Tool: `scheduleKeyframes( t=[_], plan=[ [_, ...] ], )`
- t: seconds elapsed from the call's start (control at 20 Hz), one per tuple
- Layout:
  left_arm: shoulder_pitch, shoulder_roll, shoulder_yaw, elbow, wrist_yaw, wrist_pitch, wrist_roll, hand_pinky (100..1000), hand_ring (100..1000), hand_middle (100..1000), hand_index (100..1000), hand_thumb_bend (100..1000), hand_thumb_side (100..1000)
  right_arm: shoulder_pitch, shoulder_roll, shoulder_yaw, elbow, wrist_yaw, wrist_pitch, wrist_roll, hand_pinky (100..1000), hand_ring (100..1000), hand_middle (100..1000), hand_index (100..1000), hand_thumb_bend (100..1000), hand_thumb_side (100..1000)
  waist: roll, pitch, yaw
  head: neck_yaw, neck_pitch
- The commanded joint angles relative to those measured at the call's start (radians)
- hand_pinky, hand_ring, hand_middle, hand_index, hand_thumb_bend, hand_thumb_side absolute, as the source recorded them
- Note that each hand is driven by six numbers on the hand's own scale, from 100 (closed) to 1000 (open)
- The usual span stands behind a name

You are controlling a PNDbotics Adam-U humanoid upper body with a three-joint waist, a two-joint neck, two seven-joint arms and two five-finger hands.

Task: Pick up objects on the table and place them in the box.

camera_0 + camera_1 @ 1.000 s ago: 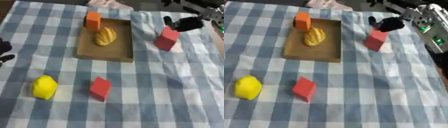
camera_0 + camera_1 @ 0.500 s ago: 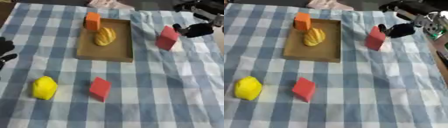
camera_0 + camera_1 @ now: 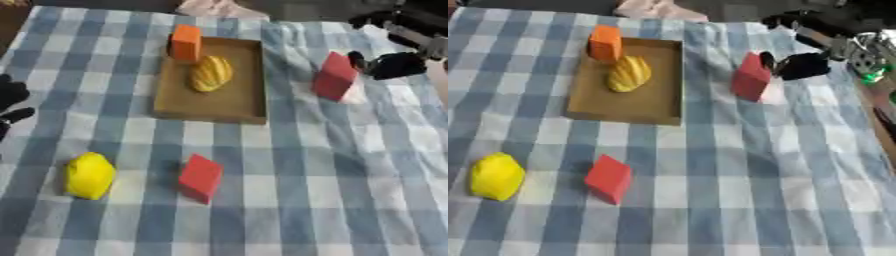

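A shallow brown box [image 3: 232,106] lies at the table's far middle. An orange block [image 3: 185,42] stands in its far left corner, and a yellow ridged object [image 3: 211,73] lies beside it. A red block [image 3: 334,76] stands to the right of the box. My right hand [image 3: 395,65] is just right of this block, open, with one finger [image 3: 356,59] at the block's upper right edge. Nearer me, a second red block [image 3: 200,177] and a yellow lemon-like object [image 3: 88,175] lie on the cloth. My left hand [image 3: 10,97] rests open at the left edge.
A blue and white checked cloth [image 3: 350,175] covers the table. The table's right edge [image 3: 877,115] runs close to my right arm, with silver and green parts [image 3: 868,60] beyond it. A pale crumpled thing [image 3: 214,7] lies at the far edge.
My right hand has come from beyond the right red block down to its right side, close against it. The blocks, the yellow object and my left hand have stayed put.
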Motion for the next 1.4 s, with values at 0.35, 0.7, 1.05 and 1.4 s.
scheduleKeyframes(
  t=[0.35,0.7,1.05,1.4],
  plan=[
    [-0.007,0.019,0.009,-0.021,-0.004,0.003,-0.002,790,824,728,845,160,952,0.0,-0.024,-0.009,0.013,-0.046,0.01,0.019,990,1000,910,1000,100,659,0.004,-0.018,-0.001,0.0,-0.016],
    [-0.007,0.017,0.009,-0.021,-0.004,0.004,-0.001,789,822,725,842,159,952,-0.003,-0.009,0.002,0.027,-0.051,0.004,0.029,989,1000,908,1000,100,670,0.004,-0.013,0.003,-0.003,-0.018],
    [-0.008,0.015,0.01,-0.021,-0.004,0.005,0.0,789,821,721,838,157,953,-0.009,0.003,0.013,0.027,-0.072,0.003,0.048,988,1000,907,1000,100,718,0.001,-0.007,0.006,-0.004,-0.016],
    [-0.01,0.013,0.009,-0.021,-0.005,0.005,0.001,788,819,718,834,157,952,-0.008,0.008,0.026,0.05,-0.038,0.005,0.066,983,1000,920,1000,103,772,-0.002,-0.003,0.008,-0.002,-0.02]
  ],
)
